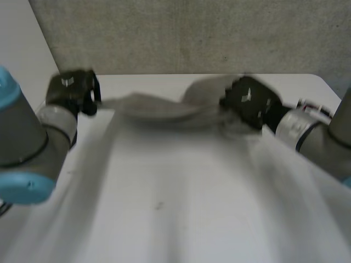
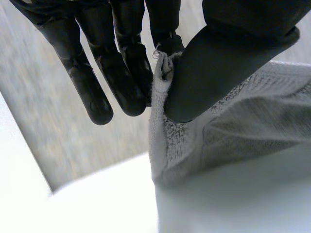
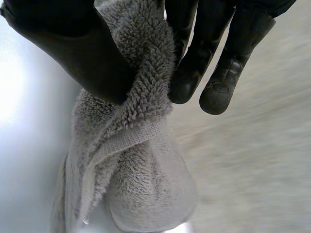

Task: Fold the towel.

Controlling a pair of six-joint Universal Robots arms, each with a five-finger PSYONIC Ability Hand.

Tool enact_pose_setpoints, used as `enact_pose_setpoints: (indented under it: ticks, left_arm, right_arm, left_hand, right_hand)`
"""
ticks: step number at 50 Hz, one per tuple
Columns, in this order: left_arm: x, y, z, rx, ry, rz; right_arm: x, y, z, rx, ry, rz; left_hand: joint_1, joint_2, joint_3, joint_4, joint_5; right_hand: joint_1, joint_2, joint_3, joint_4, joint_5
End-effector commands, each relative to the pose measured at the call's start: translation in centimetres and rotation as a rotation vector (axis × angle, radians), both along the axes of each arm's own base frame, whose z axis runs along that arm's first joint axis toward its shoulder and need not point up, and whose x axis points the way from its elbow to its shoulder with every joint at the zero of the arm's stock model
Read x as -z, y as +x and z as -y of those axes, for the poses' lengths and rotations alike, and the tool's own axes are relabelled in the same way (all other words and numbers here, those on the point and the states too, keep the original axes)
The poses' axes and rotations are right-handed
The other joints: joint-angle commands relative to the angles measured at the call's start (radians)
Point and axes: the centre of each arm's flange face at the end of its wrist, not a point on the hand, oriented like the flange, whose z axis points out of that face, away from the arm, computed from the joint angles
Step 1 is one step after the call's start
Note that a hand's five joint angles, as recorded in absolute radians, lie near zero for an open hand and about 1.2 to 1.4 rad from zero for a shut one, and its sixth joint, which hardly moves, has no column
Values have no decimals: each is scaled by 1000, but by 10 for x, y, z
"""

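My left hand point(image 1: 70, 90) pinches a towel point(image 1: 156, 107) corner; my right hand point(image 1: 249, 101) grips the bunched other end, cloth slung between them above the tabletop point(image 1: 181, 208). I want level hands and a taut edge.

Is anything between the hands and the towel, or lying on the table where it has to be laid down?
Nothing visible is in the way. The left hand pinches one end of the towel and the right hand the other, with nothing between. The table below them shows no other object.
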Motion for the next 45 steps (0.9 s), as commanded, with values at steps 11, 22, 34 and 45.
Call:
enact_pose_setpoints:
  ticks: [11, 22, 34, 45]
  left_arm:
    - [32, 29, 0, -32, 36, 10]
    - [-2, 40, -6, -60, -49, -53]
    - [-63, 40, -14, -34, -229, -122]
    - [-94, 35, -22, -10, -290, -145]
  right_arm:
    - [62, -16, -28, 90, 236, -69]
    - [15, -48, -20, 328, 507, 367]
    - [35, -72, -30, 488, 781, 418]
    - [57, -69, -33, 502, 875, 392]
  left_hand:
    - [189, 178, 179, 177, 185]
    - [189, 178, 179, 177, 185]
    - [189, 178, 179, 177, 185]
    - [189, 178, 179, 177, 185]
  right_hand:
    - [-883, -885, -908, -920, -889]
    - [-894, -896, -920, -932, -901]
    - [-871, -873, -896, -909, -877]
    - [-856, -858, -882, -894, -863]
